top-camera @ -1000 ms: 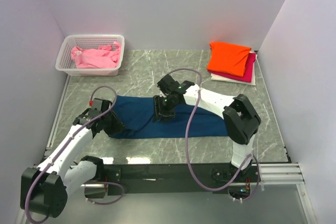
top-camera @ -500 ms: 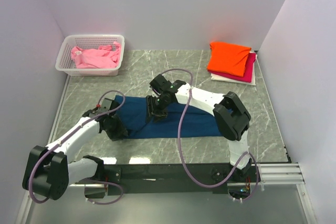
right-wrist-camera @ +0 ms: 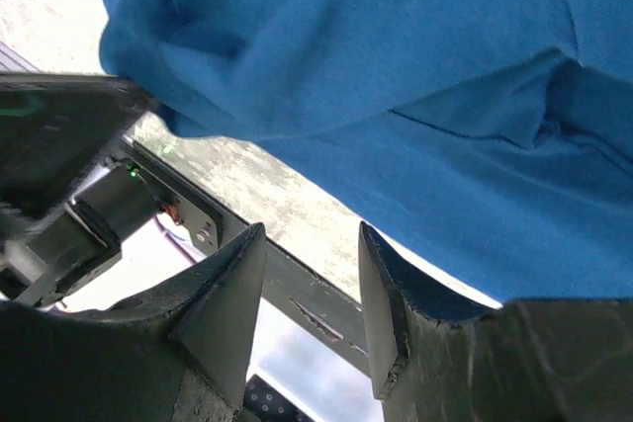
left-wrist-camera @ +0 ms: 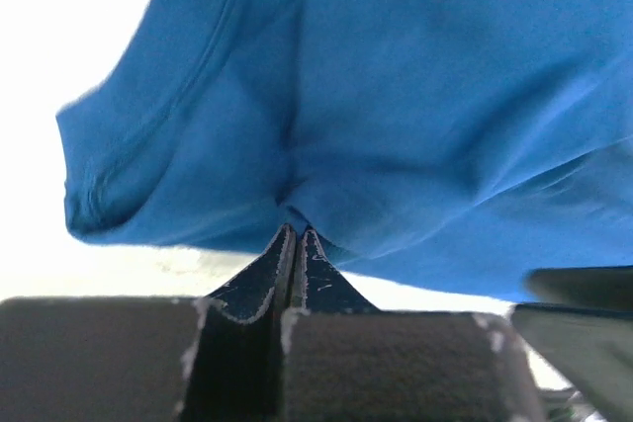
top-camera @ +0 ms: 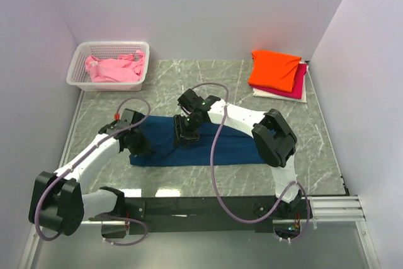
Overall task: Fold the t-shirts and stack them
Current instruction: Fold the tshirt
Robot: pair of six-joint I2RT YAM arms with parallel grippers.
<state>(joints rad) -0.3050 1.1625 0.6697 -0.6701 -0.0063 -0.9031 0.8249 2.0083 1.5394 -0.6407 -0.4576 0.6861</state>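
Note:
The dark navy t-shirt (top-camera: pixel 220 143) lies folded into a long strip across the middle of the table. My left gripper (top-camera: pixel 138 145) is at the strip's left end. In the left wrist view its jaws (left-wrist-camera: pixel 297 234) are pressed together, and the blue cloth (left-wrist-camera: pixel 415 96) puckers into their tips. My right gripper (top-camera: pixel 186 133) hovers over the strip left of its middle. Its jaws (right-wrist-camera: pixel 309 244) stand open with nothing between them, beside the blue cloth (right-wrist-camera: pixel 396 66). At the back right, an orange t-shirt (top-camera: pixel 275 69) tops a stack over a magenta one (top-camera: pixel 301 84) and a white one (top-camera: pixel 277 94).
A white lattice basket (top-camera: pixel 108 46) at the back left corner holds a crumpled pink t-shirt (top-camera: pixel 115 69). Walls close the table on the left, back and right. The right arm's cable (top-camera: pixel 214 155) loops over the navy strip.
My left gripper has closed on the left end of the navy t-shirt after moving in toward it. The right gripper has shifted a little to the left and stays open.

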